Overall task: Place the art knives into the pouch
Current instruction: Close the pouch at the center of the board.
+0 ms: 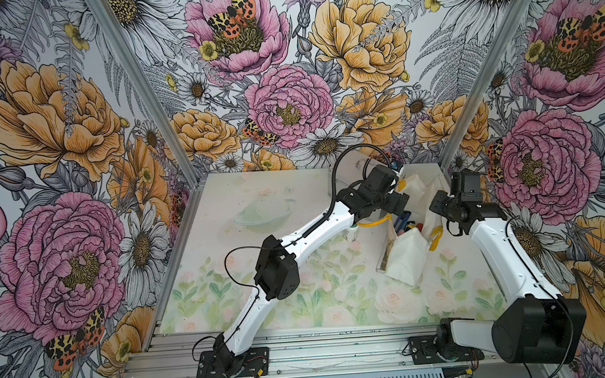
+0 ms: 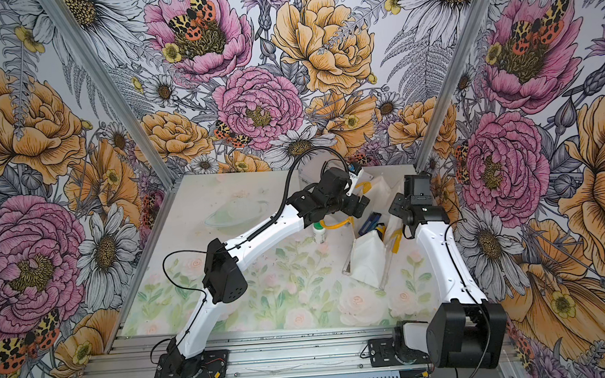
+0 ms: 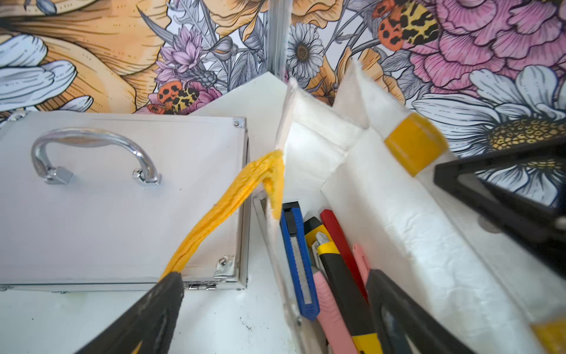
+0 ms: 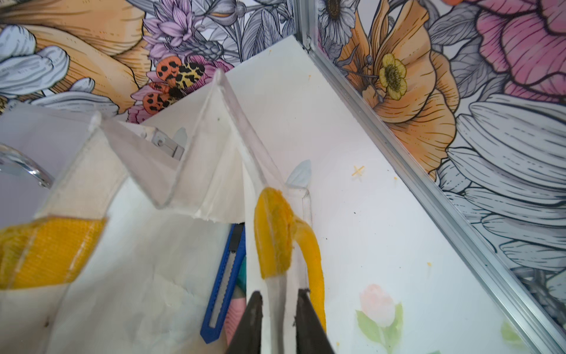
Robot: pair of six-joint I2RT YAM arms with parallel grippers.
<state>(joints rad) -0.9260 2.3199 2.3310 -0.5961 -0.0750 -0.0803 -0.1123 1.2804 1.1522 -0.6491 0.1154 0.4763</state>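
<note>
table (image 1: pixel 336 295) is carrying everything, and the action is sitting at its far right corner in both top views

pouch (image 1: pixel 404 259) is standing there with its mouth gaping upward, white fabric sagging a bit, between my two wrists. It's sitting just beside the silver metal case (image 3: pixel 122 199), which is lying flat with its handle facing up

clear bowl (image 1: pixel 263 214) is sitting well apart from the pouch, further left on the table

left gripper (image 3: pixel 272 274): my jaws are standing wide and straddling the pouch wall on the case side. One of my fingers (image 3: pixel 147 315) is hanging outside over the table, the other is reaching inside above the knives. I'm gripping nothing here. One yellow loop handle (image 3: pixel 220 214) is draping across the case and touching my outside fingertip

right gripper (image 4: pixel 279 292): my jaws are standing narrow, with the rim of the opposite pouch wall running between them, next to the second yellow handle (image 4: pixel 312 254). I can't tell whether the pads are pressing the fabric or just clearing it

blue art knife (image 3: pixel 298 260) is lying inside the pouch, against the case-side wall. The right wrist view is showing the blue art knife (image 4: pixel 226 282) too. Yellow-and-black knife (image 3: pixel 340 275), red knife (image 3: pixel 337 233) and pink knife (image 3: pixel 327 300) are lying packed beside it

small white bottle (image 2: pixel 320 232) with a green cap is standing on the table near the pouch, beside my left forearm
</note>
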